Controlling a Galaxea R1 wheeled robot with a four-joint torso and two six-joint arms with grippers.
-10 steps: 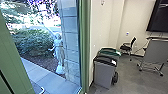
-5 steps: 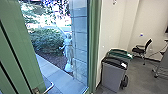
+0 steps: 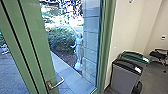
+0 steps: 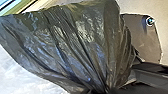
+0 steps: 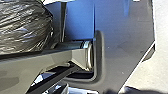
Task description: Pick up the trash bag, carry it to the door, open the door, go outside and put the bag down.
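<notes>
The door (image 3: 41,60), green-framed with a metal lever handle (image 3: 57,83), stands at the left of the head view; I cannot tell whether it is ajar. In the left wrist view the dark, shiny trash bag (image 4: 75,42) spreads out from gathered folds at my left gripper (image 4: 106,90), which is shut on it. The bag's dark crinkled side (image 5: 23,27) also shows in the right wrist view, beside the robot's own bar and plate. How my right gripper's fingers stand cannot be made out.
Two bins, one with a black lid (image 3: 127,65) and one with a green lid (image 3: 135,56), stand by the wall right of the green post (image 3: 107,47). A black chair (image 3: 158,54) is behind them. Outside are a pale statue (image 3: 78,51), a bush (image 3: 61,38) and paving (image 3: 66,75).
The head camera has turned left: more of the green door and its handle now shows, along with paving beyond it. The far wheeled stand has left the view.
</notes>
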